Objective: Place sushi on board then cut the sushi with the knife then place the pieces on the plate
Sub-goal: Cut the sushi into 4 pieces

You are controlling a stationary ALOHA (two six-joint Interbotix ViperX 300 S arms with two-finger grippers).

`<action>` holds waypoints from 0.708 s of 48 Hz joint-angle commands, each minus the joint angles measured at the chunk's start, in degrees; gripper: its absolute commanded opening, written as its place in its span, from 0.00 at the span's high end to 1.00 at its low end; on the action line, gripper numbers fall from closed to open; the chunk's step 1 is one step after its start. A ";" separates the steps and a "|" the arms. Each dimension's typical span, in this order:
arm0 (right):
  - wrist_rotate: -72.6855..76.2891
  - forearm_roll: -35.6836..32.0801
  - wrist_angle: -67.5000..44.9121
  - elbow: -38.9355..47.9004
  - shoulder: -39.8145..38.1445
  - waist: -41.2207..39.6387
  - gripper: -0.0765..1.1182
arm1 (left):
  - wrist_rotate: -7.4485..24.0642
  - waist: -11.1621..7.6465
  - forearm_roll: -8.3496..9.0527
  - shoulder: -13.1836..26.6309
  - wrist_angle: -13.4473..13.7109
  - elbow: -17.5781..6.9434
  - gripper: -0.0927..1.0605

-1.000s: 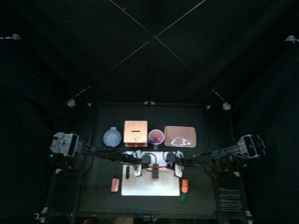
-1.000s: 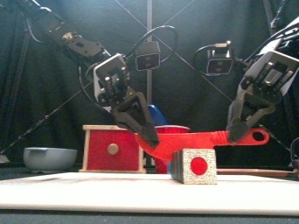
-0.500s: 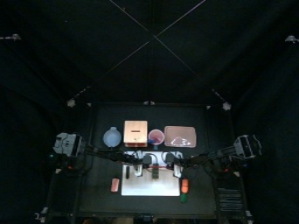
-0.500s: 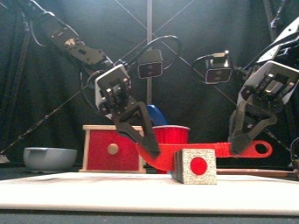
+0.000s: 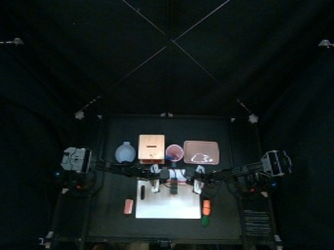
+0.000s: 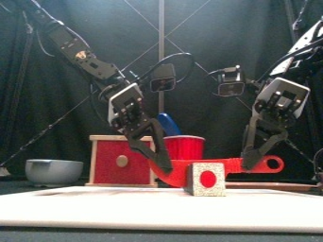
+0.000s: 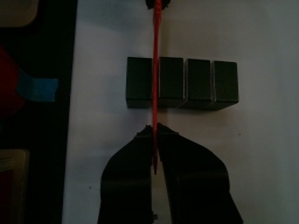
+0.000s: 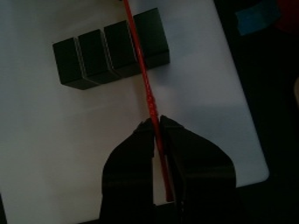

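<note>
Sushi roll (image 7: 184,83) lies under the red knife (image 6: 240,166) (pinched by left claw (image 7: 152,131) and right claw (image 8: 156,122)).

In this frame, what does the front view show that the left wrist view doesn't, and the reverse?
Front only: the sushi's red-centred end face, the bowl, and the box's red front. Left wrist only: the sushi as four blocks in a row, with the blade crossing it next to one end block. Both: the left hand shut on the knife, the right hand's fingertips gripping it, the sushi, and the board.
</note>
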 commanded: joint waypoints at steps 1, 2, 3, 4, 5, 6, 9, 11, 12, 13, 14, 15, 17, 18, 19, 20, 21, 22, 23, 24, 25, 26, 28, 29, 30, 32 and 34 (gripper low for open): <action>0.26 0.18 0.97 0.35 -0.09 -0.88 0.61 | -0.09 0.09 0.09 0.18 0.53 0.00 0.56; 0.26 0.18 0.97 0.35 -0.09 -0.88 0.61 | -0.09 0.09 0.09 0.26 0.35 0.00 0.56; 0.26 0.26 0.97 0.35 0.00 -0.88 0.61 | -0.09 0.09 0.09 0.44 0.26 0.00 0.56; 0.26 0.26 0.97 0.35 0.09 -0.88 0.61 | -0.09 0.09 0.09 0.62 0.26 0.00 0.56; 0.26 0.26 0.97 0.44 0.26 -0.88 0.61 | -0.09 0.09 0.09 0.70 0.26 0.00 0.56; 0.26 0.35 0.97 0.44 0.35 -0.97 0.61 | -0.09 0.09 0.09 0.79 0.26 0.00 0.56; 0.26 0.44 0.97 0.44 0.70 -1.05 0.61 | -0.09 0.09 0.09 1.05 0.18 0.00 0.56; 0.26 0.44 0.97 0.44 0.97 -1.05 0.61 | -0.09 0.09 0.09 1.14 0.26 0.00 0.56; 0.26 0.44 0.97 0.44 1.05 -1.05 0.61 | -0.09 0.09 0.09 1.23 0.26 0.00 0.56; 0.35 0.44 0.97 0.35 1.05 -1.05 0.61 | -0.09 0.09 0.09 1.14 0.26 0.00 0.56; 0.35 0.53 0.97 0.35 1.14 -0.97 0.61 | -0.09 0.09 0.09 1.14 0.26 0.00 0.56; 0.44 0.53 1.05 0.26 1.14 -0.88 0.61 | -0.18 0.09 0.09 1.05 0.26 0.00 0.56; 0.53 0.70 0.97 0.18 1.14 -0.62 0.61 | -0.18 0.00 0.00 0.97 0.53 0.00 0.56; 0.53 0.79 1.05 0.18 1.14 -0.62 0.61 | -0.26 0.00 0.00 0.88 0.62 0.00 0.56; 0.62 0.88 0.97 0.18 1.14 -0.62 0.61 | -0.26 0.00 0.00 0.79 0.62 0.09 0.56; 0.62 1.14 1.05 0.09 1.14 -0.62 0.61 | -0.26 -0.09 -0.09 0.70 0.62 0.18 0.56; 0.62 1.32 0.97 0.09 1.14 -0.62 0.61 | -0.35 -0.18 -0.09 0.70 0.62 0.26 0.56; 0.62 1.49 1.05 0.09 1.14 -0.53 0.61 | -0.35 -0.35 -0.09 0.70 0.70 0.26 0.56; 0.62 1.67 1.05 0.09 1.14 -0.44 0.61 | -0.44 -0.35 -0.09 0.53 0.62 0.35 0.56; 0.62 1.93 0.97 0.09 1.14 -0.26 0.61 | -0.44 -0.35 -0.18 0.53 0.70 0.35 0.56; 0.62 2.11 0.97 0.09 1.14 -0.18 0.61 | -0.53 -0.44 -0.18 0.62 0.70 0.35 0.56; 0.62 2.37 0.97 0.09 1.14 -0.09 0.61 | -0.53 -0.35 -0.26 0.53 0.70 0.35 0.56; 0.53 2.64 1.05 0.09 1.14 0.09 0.61 | -0.53 -0.44 -0.44 0.53 0.70 0.35 0.56; 0.62 2.72 1.05 0.09 1.14 0.18 0.61 | -0.53 -0.44 -0.53 0.53 0.62 0.35 0.56; 0.62 2.81 0.97 0.09 1.14 0.35 0.61 | -0.53 -0.44 -0.70 0.53 0.70 0.35 0.56; 0.62 2.99 0.97 0.09 1.14 0.62 0.61 | -0.53 -0.44 -1.05 0.53 0.70 0.35 0.56; 0.62 3.16 1.05 0.09 1.14 0.97 0.61 | -0.53 -0.53 -1.32 0.53 0.79 0.44 0.56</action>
